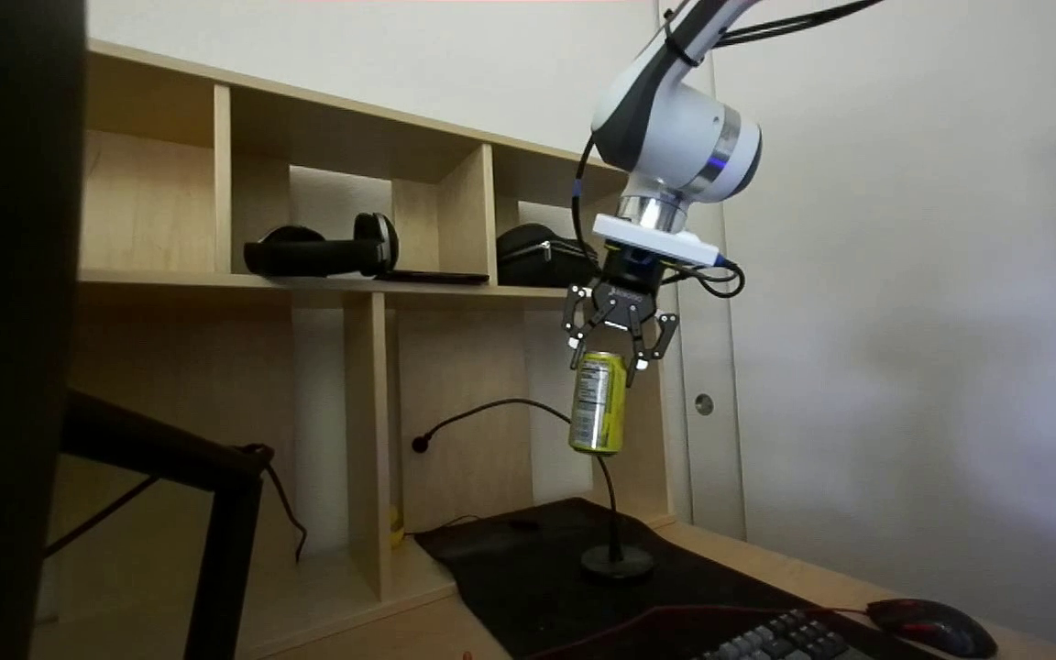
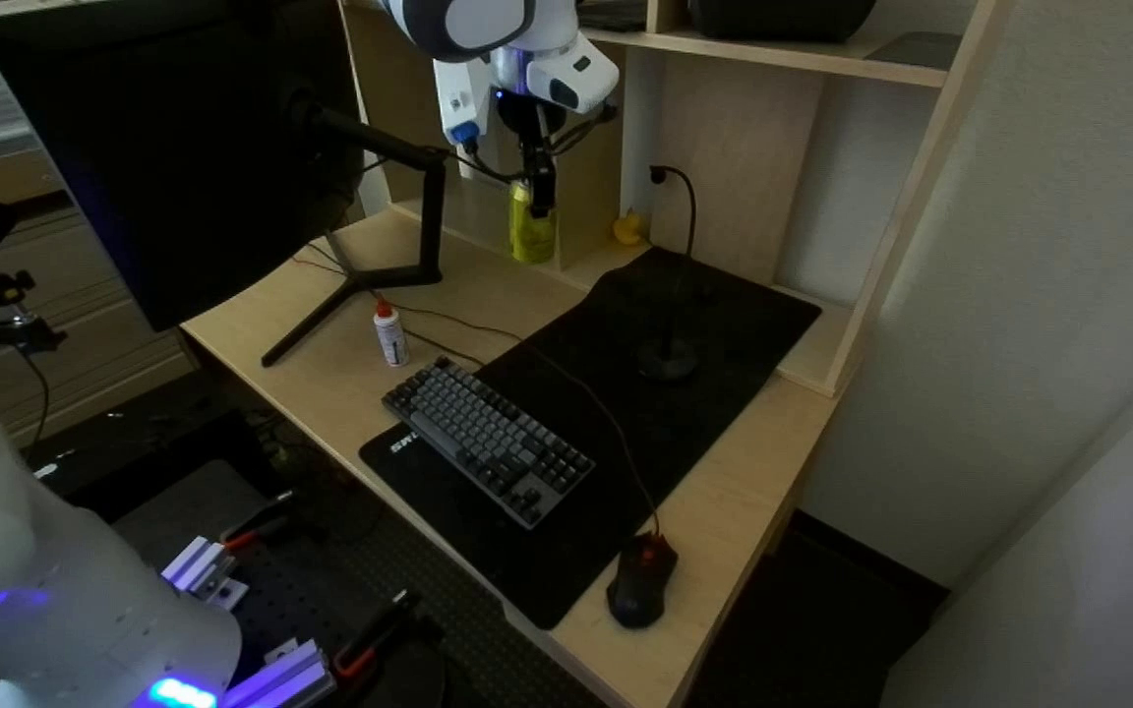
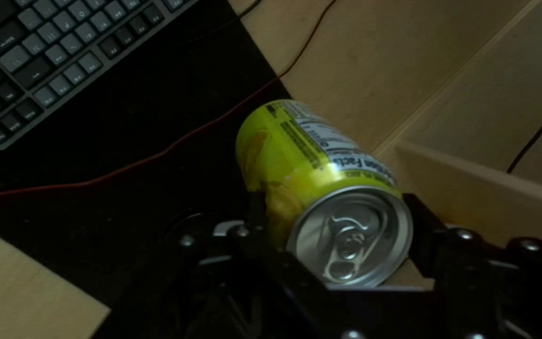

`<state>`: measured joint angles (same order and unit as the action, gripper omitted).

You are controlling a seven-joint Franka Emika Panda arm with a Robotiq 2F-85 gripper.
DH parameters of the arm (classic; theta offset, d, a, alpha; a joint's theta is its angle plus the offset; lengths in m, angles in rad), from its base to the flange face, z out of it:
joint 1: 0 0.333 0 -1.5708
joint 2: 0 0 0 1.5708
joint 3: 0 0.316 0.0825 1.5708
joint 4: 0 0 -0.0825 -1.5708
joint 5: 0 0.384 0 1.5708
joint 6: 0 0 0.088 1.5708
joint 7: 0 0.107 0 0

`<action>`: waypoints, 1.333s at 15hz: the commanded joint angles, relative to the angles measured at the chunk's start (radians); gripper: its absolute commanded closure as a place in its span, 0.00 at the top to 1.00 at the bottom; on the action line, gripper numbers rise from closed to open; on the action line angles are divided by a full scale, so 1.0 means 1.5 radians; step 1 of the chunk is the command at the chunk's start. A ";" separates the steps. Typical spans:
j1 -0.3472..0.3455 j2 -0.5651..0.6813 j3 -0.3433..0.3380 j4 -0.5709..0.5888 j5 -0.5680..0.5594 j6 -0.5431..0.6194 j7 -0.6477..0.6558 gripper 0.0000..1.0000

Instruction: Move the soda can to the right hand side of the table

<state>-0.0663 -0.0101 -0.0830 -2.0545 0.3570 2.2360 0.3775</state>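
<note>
The soda can is yellow-green with a silver top. It shows in both exterior views [image 1: 598, 408] [image 2: 531, 231] and in the wrist view [image 3: 308, 160]. My gripper [image 1: 603, 371] is shut on the can near its top, one finger on each side, also in the wrist view [image 3: 334, 202]. The can hangs slightly tilted in the air, above the table. The table [image 2: 753, 462] is light tan wood, partly covered by a dark mat [image 2: 586, 334]. In an exterior view, part of the can's top is hidden behind the gripper [image 2: 541, 197].
A microphone stand [image 2: 670, 359] and a keyboard [image 2: 488, 438] are on the mat. A mouse [image 2: 642, 580] lies near the table's front corner. A white bottle [image 2: 390, 336] stands near a large monitor [image 2: 163, 147]. Wooden shelving [image 1: 366, 440] lines the back, with a yellow duck [image 2: 628, 228].
</note>
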 commanded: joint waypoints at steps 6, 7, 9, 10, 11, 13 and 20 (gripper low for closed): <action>-0.090 0.096 -0.090 0.026 0.011 0.039 0.072 0.45; -0.087 0.076 -0.093 0.006 -0.029 0.042 0.074 0.70; -0.091 0.089 -0.094 0.012 -0.005 0.042 0.072 0.70; -0.087 0.107 -0.095 0.025 -0.022 0.045 0.091 0.45; -0.085 0.145 -0.096 0.057 -0.036 0.048 0.120 0.45; -0.082 0.214 -0.105 0.128 -0.075 0.062 0.196 0.45; -0.090 0.329 -0.127 0.263 -0.142 0.067 0.341 0.70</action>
<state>-0.1981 0.4845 -0.2756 -1.6606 0.1454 2.3400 0.8910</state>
